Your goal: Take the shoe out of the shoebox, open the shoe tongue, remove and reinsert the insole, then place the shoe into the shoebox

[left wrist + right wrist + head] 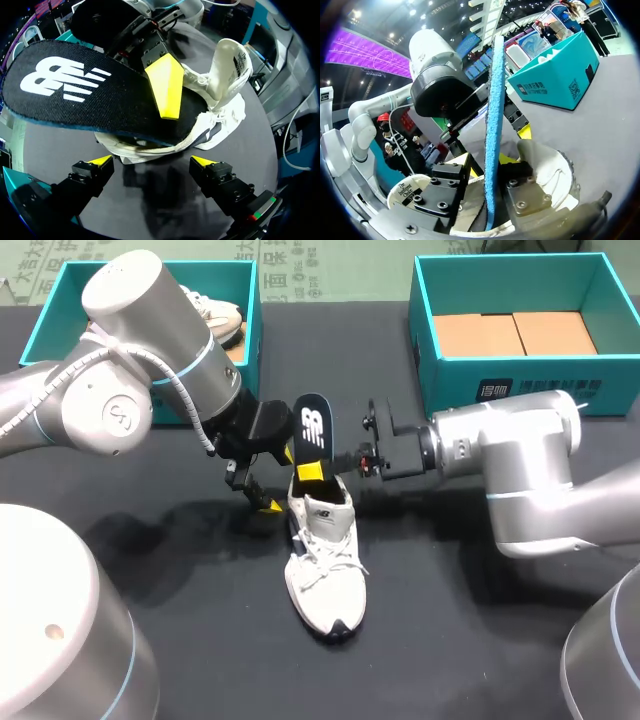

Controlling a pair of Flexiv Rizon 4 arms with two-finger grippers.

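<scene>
A white lace-up sneaker (325, 565) lies on the black desk (480, 640), and everything else is placed from it. A dark fabric insole with a white logo and a blue underside (310, 428) rises at a slant out of the sneaker's heel opening, its lower end inside the shoe and its logo end up in the air. The right pincer (312, 473) comes in over the heel and is part open around the insole, one yellow fingertip (165, 85) flat over the dark top face; in the right wrist view the blue edge (494, 115) runs up between its fingers. The left pincer (252, 492) hangs released just beside the heel, on the side away from the right arm, its two yellow tips spread wide and touching nothing. Beyond the heel stand two teal cardboard shoeboxes: one (55, 300) behind the left arm holding a second white shoe (215, 315), the other (425, 340) behind the right arm holding brown cardboard (510, 335).
</scene>
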